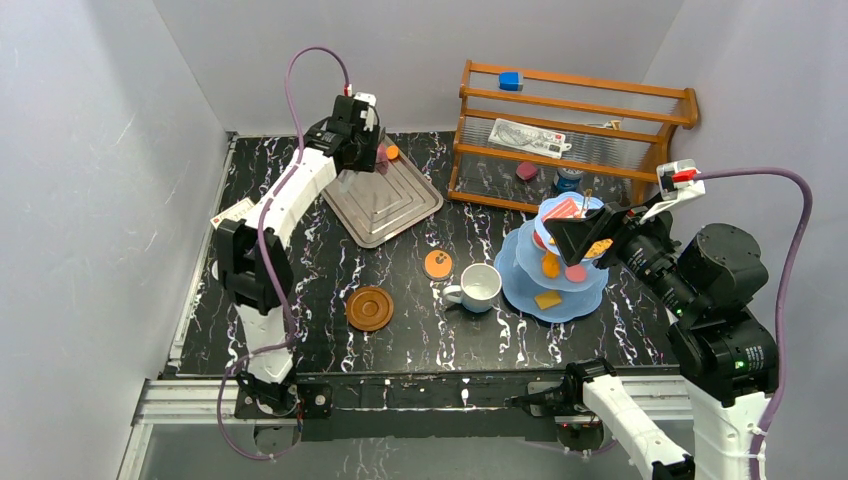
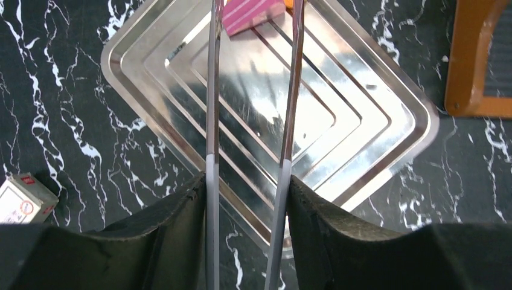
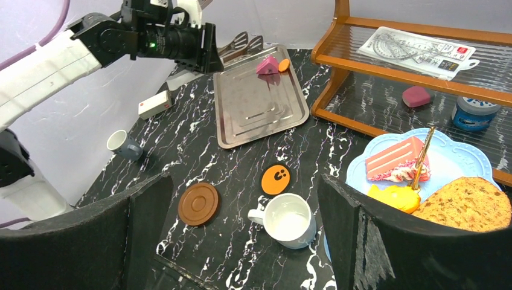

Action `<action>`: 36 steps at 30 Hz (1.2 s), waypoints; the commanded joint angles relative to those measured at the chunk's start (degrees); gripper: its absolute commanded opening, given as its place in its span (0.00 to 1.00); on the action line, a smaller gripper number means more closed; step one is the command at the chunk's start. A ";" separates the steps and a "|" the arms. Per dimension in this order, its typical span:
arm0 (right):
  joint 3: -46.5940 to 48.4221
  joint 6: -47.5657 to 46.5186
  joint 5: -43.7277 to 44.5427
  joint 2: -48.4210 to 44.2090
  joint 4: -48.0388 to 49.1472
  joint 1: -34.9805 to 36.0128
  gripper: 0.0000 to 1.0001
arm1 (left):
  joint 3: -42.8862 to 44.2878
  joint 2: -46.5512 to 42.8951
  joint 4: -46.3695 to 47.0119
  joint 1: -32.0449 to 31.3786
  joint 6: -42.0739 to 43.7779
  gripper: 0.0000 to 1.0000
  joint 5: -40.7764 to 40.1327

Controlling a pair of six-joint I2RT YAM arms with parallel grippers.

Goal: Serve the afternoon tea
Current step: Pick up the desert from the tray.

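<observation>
Left gripper [image 2: 247, 181]: clamped on the metal tongs [image 2: 211, 121], one pad pressed against each arm.
Silver tray [image 2: 386, 115]: flat on the black marble table [image 1: 420, 340], back left, under the left gripper.
Pink cake wedge [image 2: 250, 12]: at the tray's far corner, with a small orange piece [image 3: 284, 64] just beside it. The tongs' tips sit either side of the wedge; we can't tell if they pinch it.
Light-blue stand [image 3: 453, 157]: right of centre, just in front of the wooden rack [image 1: 575, 95]. On the top tier we see a pink layered slice [image 3: 395, 160], a yellow pastry [image 3: 392, 196] and a brown cookie [image 3: 471, 205]. More pieces sit on the lower tiers.
Right gripper [image 3: 243, 181]: jaws wide apart, hovering above the stand's top tier.
White mug [image 3: 290, 220]: upright on the table, just left of the stand, handle pointing left.
Orange cookie [image 3: 276, 179]: flat on the table, just behind the white mug.
Brown saucer [image 3: 198, 203]: flat on the table, left of the white mug, not touching it.
Grey mug [image 3: 124, 145]: near the table's left edge by the left arm, well apart from the saucer. It looks tipped, but we aren't sure.
White box [image 3: 154, 104]: on the table between the grey mug and the tray.
</observation>
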 commanded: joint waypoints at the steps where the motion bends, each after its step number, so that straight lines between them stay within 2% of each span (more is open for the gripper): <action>1: 1.67 -0.02 0.03 -0.29 2.61 -0.06 0.98 | 6.07 2.87 0.84 1.66 0.59 0.45 1.18; 4: 1.97 -0.02 0.15 -0.22 2.44 -0.06 0.99 | 7.99 5.60 0.44 3.18 0.05 0.43 4.28; 12: 2.16 -0.21 0.28 -0.09 2.34 -0.01 0.99 | 7.93 9.36 1.32 4.00 1.77 0.43 6.09; 26: 2.20 -0.33 0.69 0.32 2.48 -0.03 0.99 | 9.30 13.70 1.62 4.39 4.15 0.42 5.37; 36: 1.57 -0.57 0.79 0.04 2.72 0.02 0.99 | 7.31 10.59 1.19 4.33 6.63 0.25 4.17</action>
